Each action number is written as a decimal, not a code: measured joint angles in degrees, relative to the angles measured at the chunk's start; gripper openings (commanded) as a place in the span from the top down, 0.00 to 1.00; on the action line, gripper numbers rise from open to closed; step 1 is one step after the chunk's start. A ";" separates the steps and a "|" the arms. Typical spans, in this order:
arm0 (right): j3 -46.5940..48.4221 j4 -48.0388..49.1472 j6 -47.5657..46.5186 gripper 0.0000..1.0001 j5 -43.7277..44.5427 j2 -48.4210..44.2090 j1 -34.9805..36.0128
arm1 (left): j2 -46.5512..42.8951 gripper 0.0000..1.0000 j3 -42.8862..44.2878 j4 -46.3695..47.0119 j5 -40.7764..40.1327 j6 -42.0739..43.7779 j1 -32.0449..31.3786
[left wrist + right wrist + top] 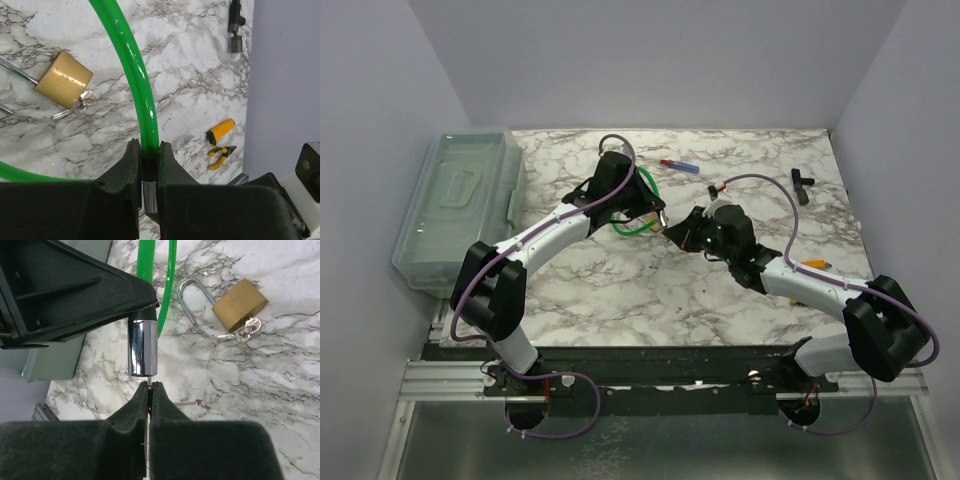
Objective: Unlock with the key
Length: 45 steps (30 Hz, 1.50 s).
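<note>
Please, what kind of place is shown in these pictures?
Probably a robot test bench in a lab: a marble-patterned table enclosed by plain pale walls, with two arms bolted to a metal rail at its near edge, and small practice items laid out, such as a brass padlock and a green cable.

A padlock [239,304] is lying on the marble table [620,290] near its middle, with keys [245,332] sitting against its body. A cable [142,95] is looping just left of it. A storage box [460,205] is sitting at the table's left edge, and pliers [220,156] are lying far right.
</note>
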 measured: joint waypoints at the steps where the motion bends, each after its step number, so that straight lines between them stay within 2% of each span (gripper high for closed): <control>1: -0.02 0.22 -0.17 1.00 0.24 0.00 0.00 | 0.00 1.00 0.00 0.37 0.00 0.02 0.07; 10: 0.02 0.37 -1.79 0.95 0.28 -0.02 0.00 | 0.00 1.00 -0.02 0.63 -0.31 0.02 0.07; 13: 0.02 0.15 -1.99 0.99 0.15 -0.35 0.00 | 0.00 1.00 -0.09 0.63 -0.28 -0.11 0.07; 28: -0.24 0.28 -0.33 1.00 -0.17 -1.40 0.00 | -1.77 1.00 -1.79 2.82 0.39 -0.39 0.07; 45: -0.24 6.93 2.78 1.00 -9.77 -3.65 -4.26 | -8.57 1.00 -5.99 13.42 2.64 1.14 0.59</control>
